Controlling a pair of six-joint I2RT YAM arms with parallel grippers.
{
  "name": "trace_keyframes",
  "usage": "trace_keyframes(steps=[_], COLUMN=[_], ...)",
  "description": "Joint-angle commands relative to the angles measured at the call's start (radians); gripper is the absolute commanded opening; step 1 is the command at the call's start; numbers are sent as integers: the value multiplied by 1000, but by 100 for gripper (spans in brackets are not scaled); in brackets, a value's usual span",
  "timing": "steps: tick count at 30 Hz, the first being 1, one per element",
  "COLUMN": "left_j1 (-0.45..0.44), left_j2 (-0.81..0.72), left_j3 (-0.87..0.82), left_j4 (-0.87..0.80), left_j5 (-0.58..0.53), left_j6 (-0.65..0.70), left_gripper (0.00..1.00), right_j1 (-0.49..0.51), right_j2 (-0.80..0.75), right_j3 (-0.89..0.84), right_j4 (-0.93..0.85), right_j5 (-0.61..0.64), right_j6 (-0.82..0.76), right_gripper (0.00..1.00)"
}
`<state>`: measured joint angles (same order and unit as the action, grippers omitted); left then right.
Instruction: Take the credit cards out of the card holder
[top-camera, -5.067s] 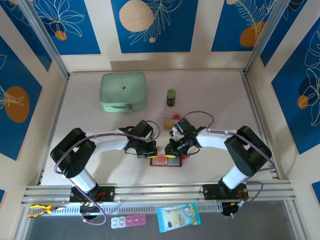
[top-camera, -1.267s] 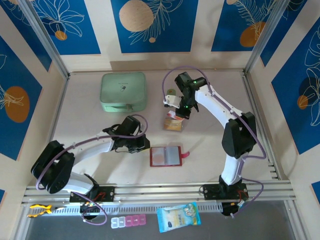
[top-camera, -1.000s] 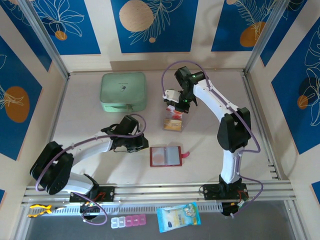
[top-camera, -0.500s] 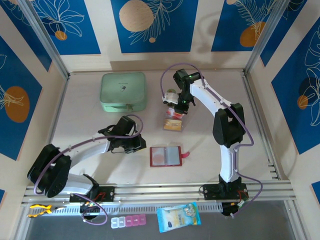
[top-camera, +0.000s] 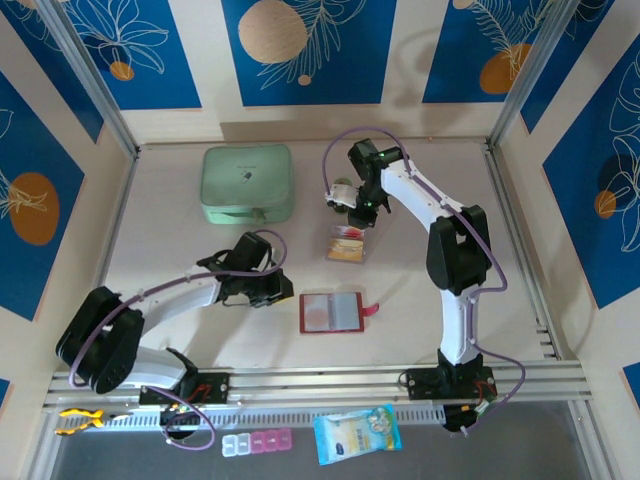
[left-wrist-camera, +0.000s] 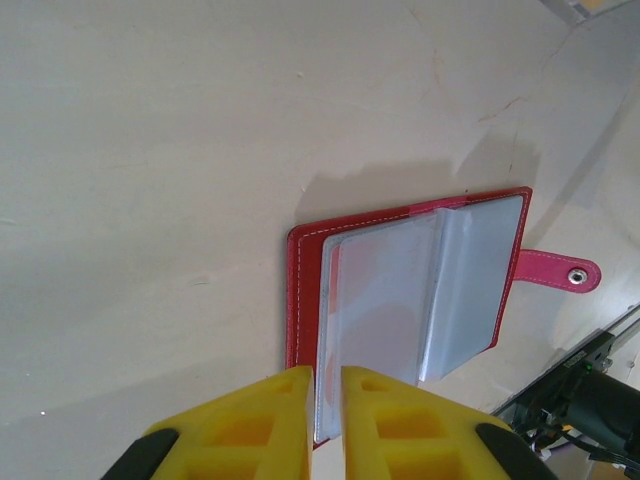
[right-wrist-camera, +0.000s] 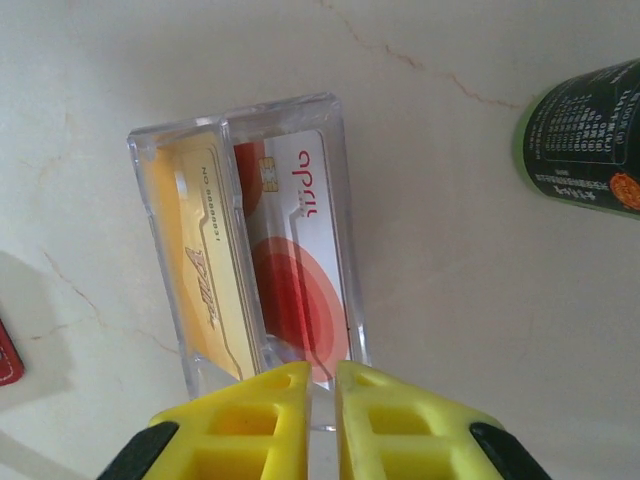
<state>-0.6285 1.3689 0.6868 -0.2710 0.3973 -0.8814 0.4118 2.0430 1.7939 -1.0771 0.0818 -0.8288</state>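
top view / left gripper (top-camera: 281, 290): low over the table (top-camera: 180, 250), fingers pointing at the card holder (top-camera: 331, 312), tips just short of its near edge; finger gap too small to read from here
top view / card holder: lying open and flat, clear sleeves up, snap tab on the side far from the left fingers
top view / right gripper (top-camera: 361, 211): above the far end of the clear tray (top-camera: 346, 244), apart from it
top view / other: mint-green case (top-camera: 246, 184) well off beyond the left fingers

left wrist / left gripper (left-wrist-camera: 327, 372): yellow fingers parted by a narrow slit, nothing between them
left wrist / card holder (left-wrist-camera: 400, 290): right past the fingertips, its near edge under them; one sleeve page standing partly up
left wrist / sleeves: pale reddish circle behind the plastic, probably a card inside
left wrist / snap tab (left-wrist-camera: 556, 271): sticks out flat on the far right side

right wrist / right gripper (right-wrist-camera: 322, 368): narrow slit between fingers, empty
right wrist / clear tray (right-wrist-camera: 240, 113): directly beyond the fingertips, near end under them
right wrist / credit cards: yellow card (right-wrist-camera: 200, 250) in the compartment left of the fingers' line, red-and-white card (right-wrist-camera: 295, 260) in the right one, straight ahead
right wrist / dark green bottle (right-wrist-camera: 585, 135): well to the right of the fingers, apart from the tray
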Motion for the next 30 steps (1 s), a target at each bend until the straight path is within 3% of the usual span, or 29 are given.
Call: trace_keyframes(steps=[1,15,30], left_j1=[10,-55,-121], left_j2=[18,89,145], left_j3=[-12,-9,-10], left_j4=[20,106,126], left_j5=[38,44,21], left_j6=[6,-38,-58], left_gripper=[14,11,0], right_j1=[-3,23,99], right_j2=[-78,-288,-472], right_j3=[-31,-297,-610], right_j4=[20,190,388], right_j5=[-70,-203,-328], right_j6=[49,432,1017], right_gripper=[14,13,14])
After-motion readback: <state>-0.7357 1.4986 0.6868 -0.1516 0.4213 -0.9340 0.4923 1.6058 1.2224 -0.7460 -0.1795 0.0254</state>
